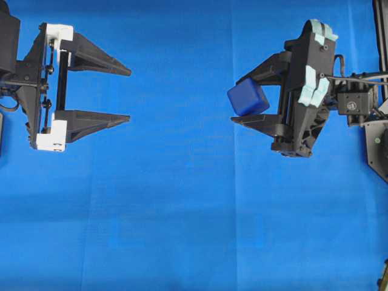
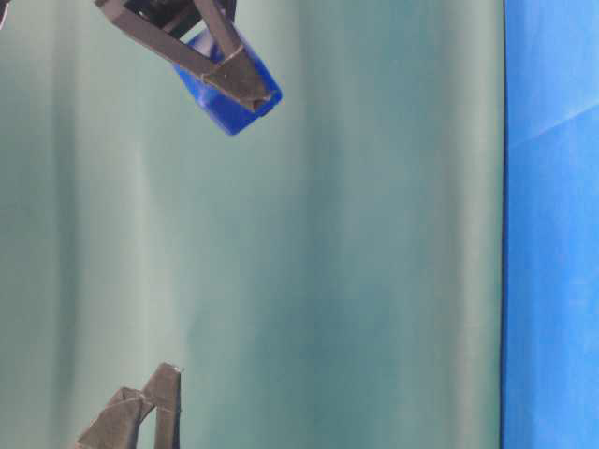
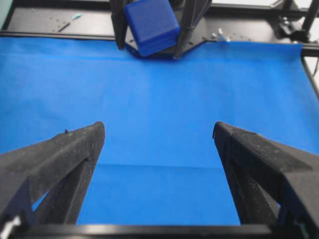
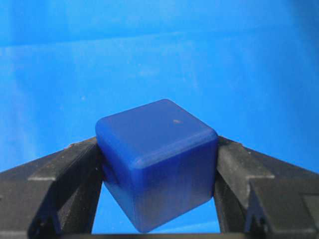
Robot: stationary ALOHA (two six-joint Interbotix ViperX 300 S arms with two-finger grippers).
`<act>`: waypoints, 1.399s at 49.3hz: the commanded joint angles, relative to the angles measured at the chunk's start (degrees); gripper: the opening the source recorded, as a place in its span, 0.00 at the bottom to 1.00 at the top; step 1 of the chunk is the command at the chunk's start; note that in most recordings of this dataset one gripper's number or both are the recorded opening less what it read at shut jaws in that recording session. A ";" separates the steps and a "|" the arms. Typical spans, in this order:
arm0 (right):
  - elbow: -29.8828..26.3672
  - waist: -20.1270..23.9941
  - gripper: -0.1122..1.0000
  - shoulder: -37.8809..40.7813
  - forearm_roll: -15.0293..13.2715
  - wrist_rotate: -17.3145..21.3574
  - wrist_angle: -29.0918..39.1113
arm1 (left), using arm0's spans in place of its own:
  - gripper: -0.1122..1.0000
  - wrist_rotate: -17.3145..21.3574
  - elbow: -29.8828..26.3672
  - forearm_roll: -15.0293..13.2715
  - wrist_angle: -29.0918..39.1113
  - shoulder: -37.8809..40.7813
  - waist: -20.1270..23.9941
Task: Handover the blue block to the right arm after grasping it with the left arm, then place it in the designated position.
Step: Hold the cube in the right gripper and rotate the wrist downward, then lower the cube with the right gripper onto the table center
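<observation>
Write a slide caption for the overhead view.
Right gripper holds the blue block above the blue cloth; left gripper is open and empty.

Blue cloth [image 1: 182, 212] covers the whole work surface, flat, with faint fold creases running across it; same cloth fills the right wrist view [image 4: 159, 50]. In the left wrist view its far edge meets a black metal base plate [image 3: 60, 22] with small holes and a few loose bits lying on it, too small to identify; a black frame bar [image 3: 309, 59] runs down the right side. The table-level view shows a plain grey-green backdrop [image 2: 328, 281] with soft vertical folds, beside a strip of the blue cloth [image 2: 552, 234] along the right edge.
</observation>
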 commanded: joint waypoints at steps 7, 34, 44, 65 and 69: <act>-2.02 0.18 0.57 -0.97 0.09 -0.35 -0.09 | 0.94 0.00 -1.05 -0.09 -0.44 -1.14 0.00; -2.02 0.18 0.57 -0.88 0.09 -0.44 0.18 | 0.94 0.00 -1.05 0.00 -0.53 -1.14 0.00; -1.76 0.18 0.57 1.14 0.09 -0.35 -0.09 | 0.94 0.00 -1.05 -0.09 -0.62 -1.14 0.00; -2.37 -1.23 0.57 15.12 0.09 0.09 -7.56 | 0.94 0.00 -1.05 -0.09 -0.62 -1.14 0.00; -2.29 -2.29 0.57 18.11 0.09 0.09 -10.28 | 0.94 0.00 -0.97 0.00 -0.62 -1.14 0.00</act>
